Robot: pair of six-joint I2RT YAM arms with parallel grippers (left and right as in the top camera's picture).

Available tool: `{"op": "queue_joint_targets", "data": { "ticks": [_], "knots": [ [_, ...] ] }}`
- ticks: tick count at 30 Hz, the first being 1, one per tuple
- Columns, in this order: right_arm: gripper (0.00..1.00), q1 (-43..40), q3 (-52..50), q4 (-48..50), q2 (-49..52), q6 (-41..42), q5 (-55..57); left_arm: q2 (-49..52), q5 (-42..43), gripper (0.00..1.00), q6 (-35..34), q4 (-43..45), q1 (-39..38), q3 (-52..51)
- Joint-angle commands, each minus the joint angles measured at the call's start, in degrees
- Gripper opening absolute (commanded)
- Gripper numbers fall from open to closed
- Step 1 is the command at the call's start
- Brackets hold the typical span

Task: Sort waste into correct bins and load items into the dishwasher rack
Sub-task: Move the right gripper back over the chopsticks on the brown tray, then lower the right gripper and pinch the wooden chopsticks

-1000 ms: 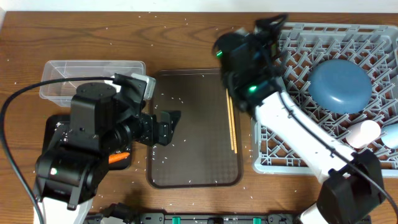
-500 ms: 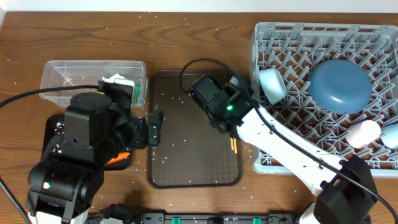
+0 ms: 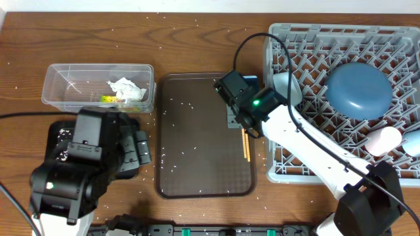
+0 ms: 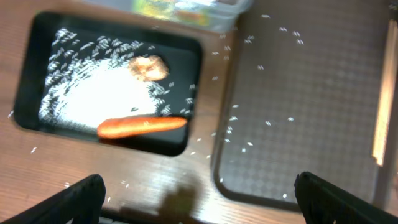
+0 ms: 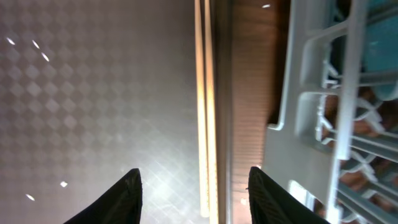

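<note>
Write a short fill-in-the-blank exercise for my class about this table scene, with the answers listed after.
1. The orange carrot lies in a shallow tray whose colour is ___.
2. The large round plate in the dishwasher rack is ___.
3. The pincer above the wooden chopsticks belongs to the ___ arm.
Answers: black; blue; right.

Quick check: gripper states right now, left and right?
Left gripper: open, holding nothing.
Right gripper: open, above the chopsticks, not gripping them.
</note>
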Motion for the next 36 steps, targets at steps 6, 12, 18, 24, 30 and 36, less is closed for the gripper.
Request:
{"op": "queue_joint_targets", "data": {
  "ticks": [6,12,18,24,30,36],
  "knots": [
    [0.46,-0.3,-8.9,7.9,-0.5,4.1,-4.6,-0.8,-1.7,0.98,-1.8,-1.4,6.8,1.2],
    [0.45,-0.4,-13.7,14.6,-0.5,1.6,-2.1,-0.8,-1.7,0.98,-1.8,-1.4,6.8,1.1],
    [0.4,-0.8,-20.0,22.2,-0.5,-0.5,-3.8,-0.8,-1.7,0.98,-1.8,-1.4,6.8,1.1],
    [0.36,-1.7,-23.3,28.9,-0.5,-3.7,-7.0,-0.8,-1.7,0.98,-1.8,-1.4,6.8,1.1],
    [0.35,-1.7,-24.0,31.2,0.7,-3.7,-6.4,-0.8,-1.7,0.98,-1.8,-1.4,6.8,1.1],
    [0.39,-3.5,-23.9,32.7,4.4,-5.1,-8.8,-0.8,-1.7,0.98,-1.8,-1.4,6.8,1.1]
  ]
}}
